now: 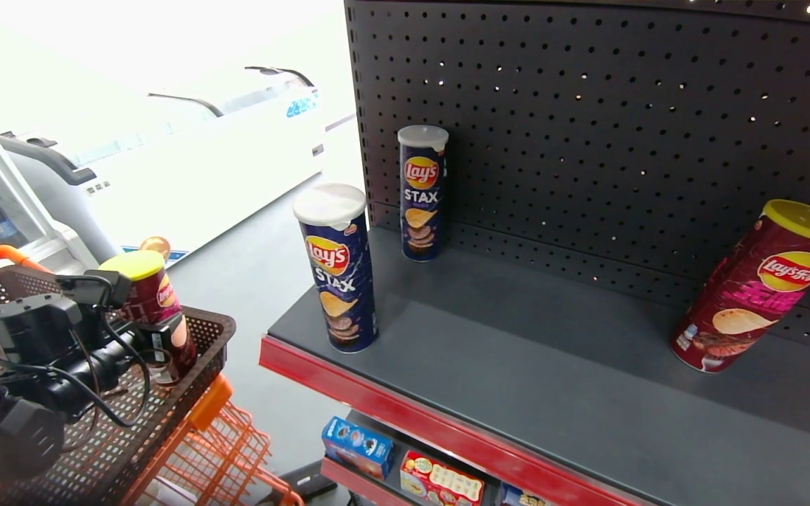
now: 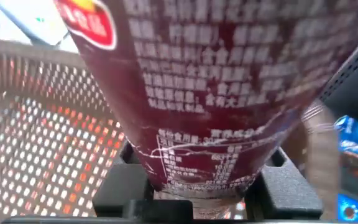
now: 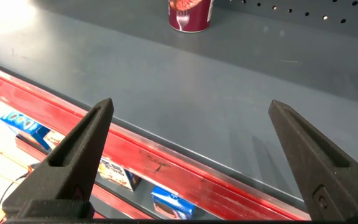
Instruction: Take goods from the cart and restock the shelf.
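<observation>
My left gripper (image 1: 163, 339) is shut on a maroon chip can (image 1: 157, 299) with a yellow lid, held upright over the brown basket (image 1: 202, 360) of the orange cart (image 1: 230, 437). In the left wrist view the can (image 2: 210, 93) stands between the black fingers (image 2: 286, 188), with the basket mesh (image 2: 36, 137) behind it. On the grey shelf (image 1: 517, 351) stand two blue cans, one near the front edge (image 1: 337, 270) and one at the pegboard (image 1: 422, 195). A second maroon can (image 1: 756, 288) leans at the right. My right gripper (image 3: 191, 106) hangs open over the shelf's front (image 3: 229, 93), facing that maroon can (image 3: 190, 15).
A black pegboard (image 1: 623, 112) backs the shelf, and a red strip (image 1: 391, 414) runs along its front edge. Boxed goods (image 1: 357, 444) lie on the lower shelf. White chest freezers (image 1: 201, 161) stand across the aisle. The shelf has free room between the blue cans and the maroon one.
</observation>
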Tool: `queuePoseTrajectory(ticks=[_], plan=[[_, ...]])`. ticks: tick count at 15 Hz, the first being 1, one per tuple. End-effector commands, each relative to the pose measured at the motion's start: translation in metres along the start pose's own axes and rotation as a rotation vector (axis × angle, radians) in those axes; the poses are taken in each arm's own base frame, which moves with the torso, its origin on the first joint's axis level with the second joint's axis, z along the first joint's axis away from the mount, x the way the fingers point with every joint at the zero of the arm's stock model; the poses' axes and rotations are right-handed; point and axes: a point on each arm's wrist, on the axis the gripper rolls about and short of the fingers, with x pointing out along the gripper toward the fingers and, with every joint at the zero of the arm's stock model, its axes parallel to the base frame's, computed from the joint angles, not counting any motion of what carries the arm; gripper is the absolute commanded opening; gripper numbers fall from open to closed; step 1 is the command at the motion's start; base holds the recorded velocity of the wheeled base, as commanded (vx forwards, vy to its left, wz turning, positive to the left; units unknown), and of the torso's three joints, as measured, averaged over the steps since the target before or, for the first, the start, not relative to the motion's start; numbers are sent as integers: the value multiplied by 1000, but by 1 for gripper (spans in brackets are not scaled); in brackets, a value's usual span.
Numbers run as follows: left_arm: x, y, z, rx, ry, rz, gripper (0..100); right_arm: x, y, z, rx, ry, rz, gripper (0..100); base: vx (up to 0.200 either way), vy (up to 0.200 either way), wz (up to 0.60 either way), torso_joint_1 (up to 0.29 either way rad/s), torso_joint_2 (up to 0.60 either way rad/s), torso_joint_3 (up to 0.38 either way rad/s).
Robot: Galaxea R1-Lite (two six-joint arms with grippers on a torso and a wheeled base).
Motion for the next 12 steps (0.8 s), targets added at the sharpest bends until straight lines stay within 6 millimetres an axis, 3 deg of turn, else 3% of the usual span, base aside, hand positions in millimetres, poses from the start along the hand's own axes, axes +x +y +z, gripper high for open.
queuePoseTrajectory(ticks=[1,7,12], plan=[[-11,-1,24,11,-79,-1,0,0,0,0,0,2,0,100,0,0,0,0,0,0],[-61,-5,71,33,-171,-106,0,0,0,0,0,2,0,100,0,0,0,0,0,0],[-103,-35,99,54,-228,-242,0,0,0,0,0,2,0,100,0,0,0,0,0,0]])
